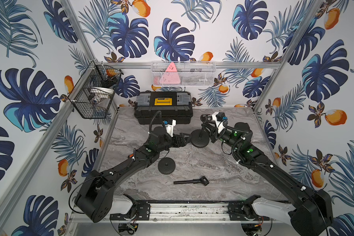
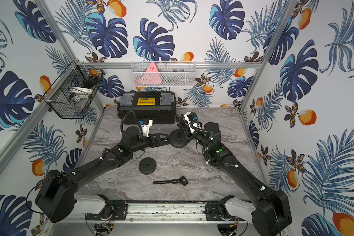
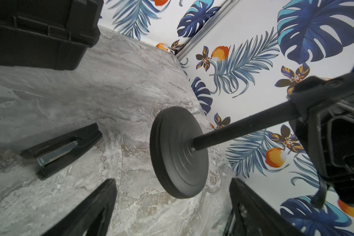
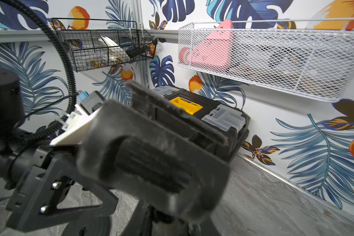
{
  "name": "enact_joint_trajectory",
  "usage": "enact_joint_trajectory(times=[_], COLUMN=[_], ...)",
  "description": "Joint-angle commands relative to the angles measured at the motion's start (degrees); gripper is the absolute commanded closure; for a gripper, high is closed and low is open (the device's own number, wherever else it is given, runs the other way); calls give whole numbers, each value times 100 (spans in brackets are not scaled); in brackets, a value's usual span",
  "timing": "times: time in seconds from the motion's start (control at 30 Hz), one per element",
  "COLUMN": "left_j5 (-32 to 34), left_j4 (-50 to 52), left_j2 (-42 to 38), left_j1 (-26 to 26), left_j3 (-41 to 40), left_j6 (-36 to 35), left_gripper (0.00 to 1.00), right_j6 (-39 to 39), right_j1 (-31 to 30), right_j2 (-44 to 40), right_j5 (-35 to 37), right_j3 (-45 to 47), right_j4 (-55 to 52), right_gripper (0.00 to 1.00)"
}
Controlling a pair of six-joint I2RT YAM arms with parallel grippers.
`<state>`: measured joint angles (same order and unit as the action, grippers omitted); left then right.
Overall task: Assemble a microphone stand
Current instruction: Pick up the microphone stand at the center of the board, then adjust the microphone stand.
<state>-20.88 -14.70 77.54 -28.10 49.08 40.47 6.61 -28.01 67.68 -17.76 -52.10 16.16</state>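
**Take hold of the base while the right gripper holds the pole**

Above the desk (image 1: 223,163), far of centre, the round base (image 1: 199,141) carries its pole (image 3: 243,128). The right gripper (image 1: 204,127) has its jaws clamped on the pole near the top; it should probably hold firm. The left gripper (image 1: 187,138) has its jaws wide, with the base's left rim just ahead of the gap. It should close on the base once the rim is between its jaws.

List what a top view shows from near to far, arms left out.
Near to far: loose pole → loose base → assembled stand → toolbox → white basket on the back wall.
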Motion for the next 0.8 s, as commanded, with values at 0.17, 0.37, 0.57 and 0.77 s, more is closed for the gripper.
enact_joint_trajectory(times=[0.17, 0.37, 0.57, 0.77], left_j5=[-590, -830, -1034, -1076], left_j4=[466, 47, -427, -1011], left_j2=[61, 60, 127, 139], left_j1=[199, 269, 278, 278], left_j3=[196, 117, 11, -143], left_j6=[675, 972, 1346, 1800], left_gripper=[10, 13, 21, 31], right_j6=[-392, -503, -535, -650], right_j1=[20, 19, 15, 16], right_j2=[262, 392, 431, 493], right_j5=[-713, -1016, -1050, -1063], right_j3=[-531, -727, -830, -905], right_j4=[441, 450, 440, 484], right_gripper=[100, 100, 100, 100])
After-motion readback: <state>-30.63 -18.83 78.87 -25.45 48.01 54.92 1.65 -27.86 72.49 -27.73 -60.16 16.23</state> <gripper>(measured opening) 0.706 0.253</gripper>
